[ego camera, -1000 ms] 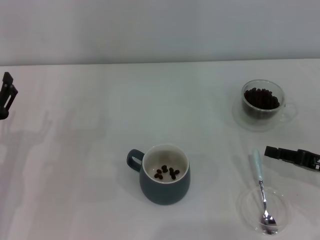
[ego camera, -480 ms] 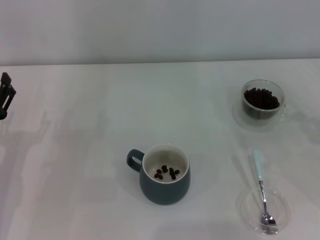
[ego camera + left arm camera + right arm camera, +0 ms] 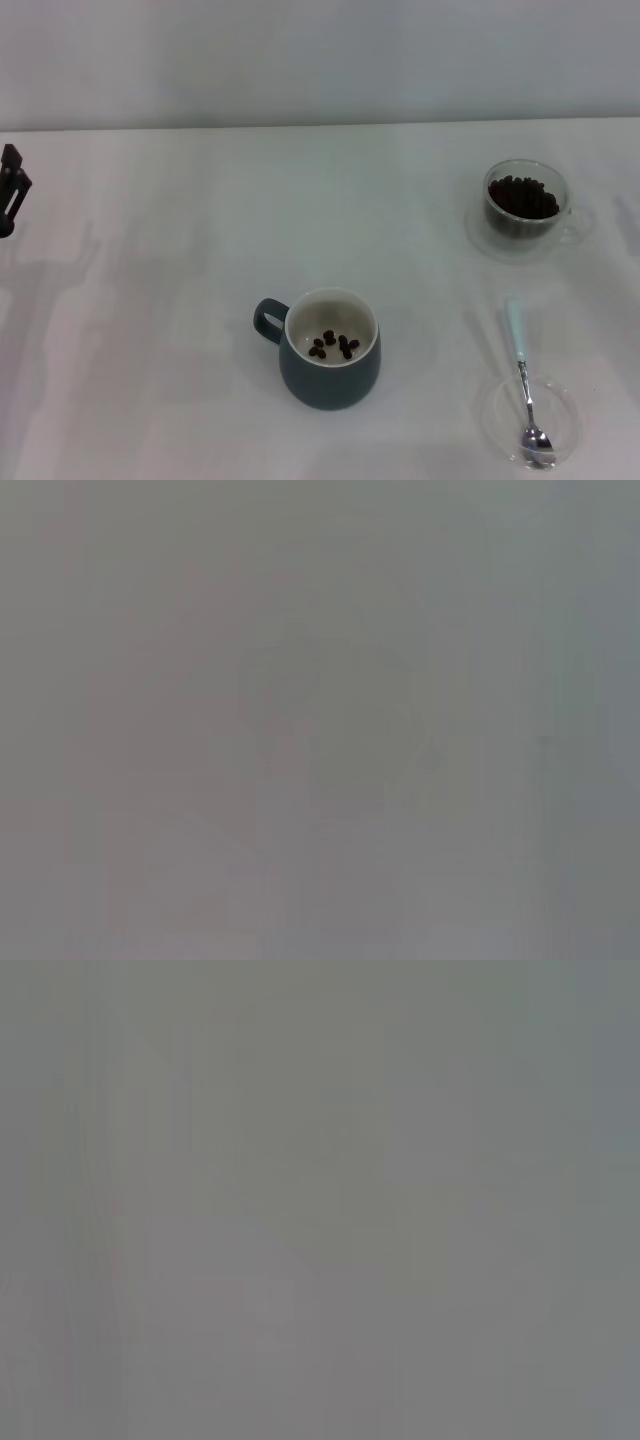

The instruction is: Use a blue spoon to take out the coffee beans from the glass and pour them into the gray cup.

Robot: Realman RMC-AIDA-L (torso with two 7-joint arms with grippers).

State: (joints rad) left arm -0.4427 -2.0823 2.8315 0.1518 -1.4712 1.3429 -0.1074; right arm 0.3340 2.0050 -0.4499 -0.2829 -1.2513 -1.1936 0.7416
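Note:
In the head view the gray cup [image 3: 330,349] stands at front centre with several coffee beans [image 3: 333,345] on its cream inside. The glass [image 3: 526,200] stands at the back right, holding a heap of coffee beans [image 3: 522,195]. The blue spoon [image 3: 524,378] lies at the front right, its metal bowl resting in a flat clear dish [image 3: 500,412] and its pale handle pointing away from me. My left gripper [image 3: 12,190] shows only as a dark tip at the far left edge. My right gripper is out of view. Both wrist views show only blank grey.
The white table [image 3: 180,300] runs back to a pale wall [image 3: 320,60]. Bare tabletop lies between the gray cup and the glass.
My right gripper, which was beside the spoon handle at the right edge, has drawn back out of view. The spoon, the cup and the glass have not moved.

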